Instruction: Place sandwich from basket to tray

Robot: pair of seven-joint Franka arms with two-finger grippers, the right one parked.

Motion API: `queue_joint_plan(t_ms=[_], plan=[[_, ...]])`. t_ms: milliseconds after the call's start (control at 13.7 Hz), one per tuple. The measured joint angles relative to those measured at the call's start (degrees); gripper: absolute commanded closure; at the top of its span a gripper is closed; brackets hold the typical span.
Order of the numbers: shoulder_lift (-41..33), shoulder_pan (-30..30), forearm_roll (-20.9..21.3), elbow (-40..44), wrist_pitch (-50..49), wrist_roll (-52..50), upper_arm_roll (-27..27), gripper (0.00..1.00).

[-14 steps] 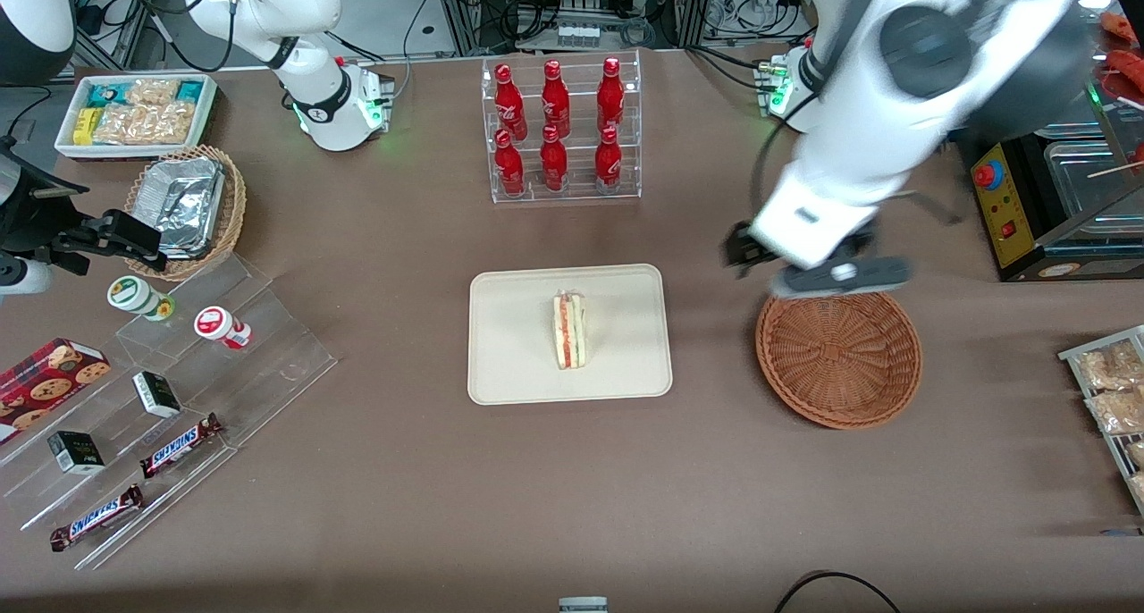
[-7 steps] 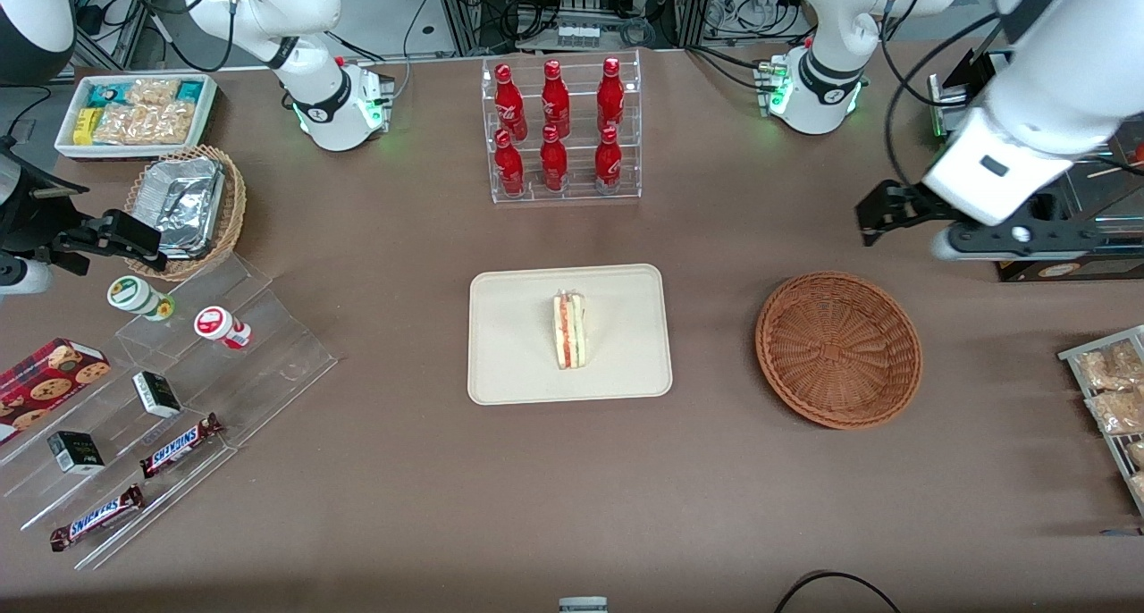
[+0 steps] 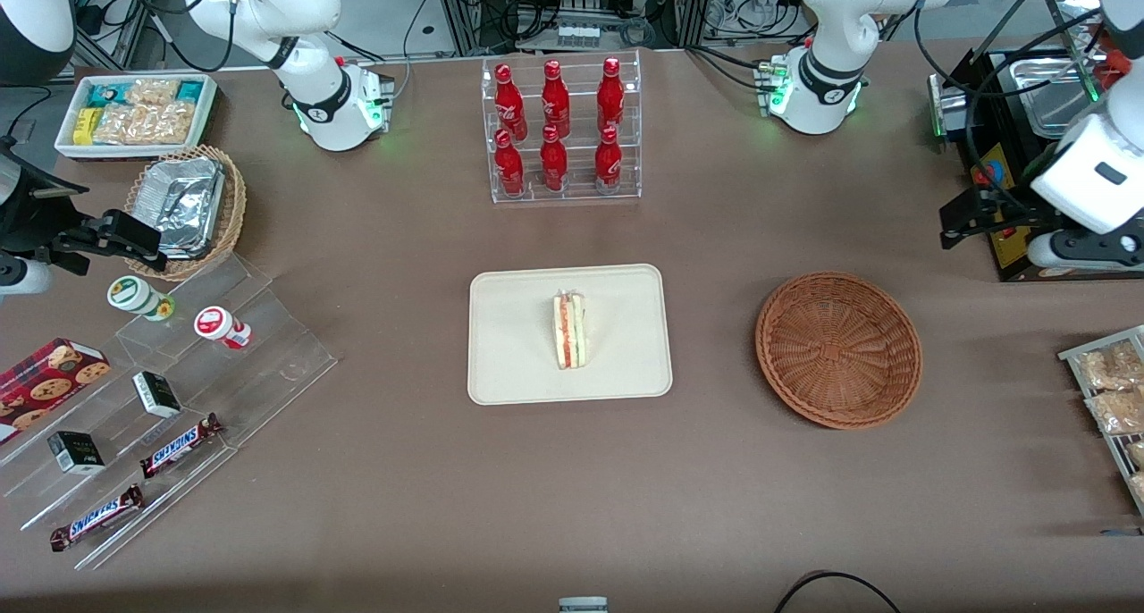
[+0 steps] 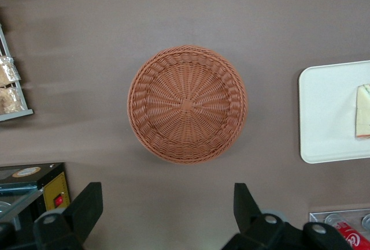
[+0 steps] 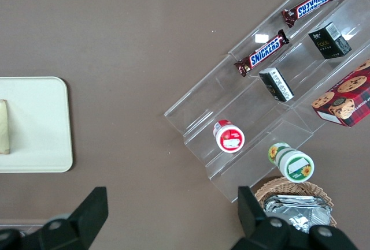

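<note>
So the small triangular wedge of pale bread with orange-red and green filling, the sandwich (image 3: 569,331), is sitting on the flat cream rectangular tray (image 3: 509,363) in the middle of the frame, resting on one cut side with its stripes showing. The round reddish-brown wicker basket (image 3: 838,348) beside it holds nothing. The left arm's gripper (image 4: 167,212) hangs at the right edge, fingers spread wide and holding nothing, well clear of both. Looks done to me.
</note>
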Motion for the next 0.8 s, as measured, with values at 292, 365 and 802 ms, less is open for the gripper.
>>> queue_joint_plan(t_ms=[292,365,802], plan=[[-1.27,0.5,-0.02,-2.25,-0.04,0.74,-0.01,0.0],[-2.5,0.57,-0.01,-3.64,-0.02,0.74,-0.01,0.0],[-6.15,1.5,0.33,-6.45,0.08,0.74,-0.06,0.0]])
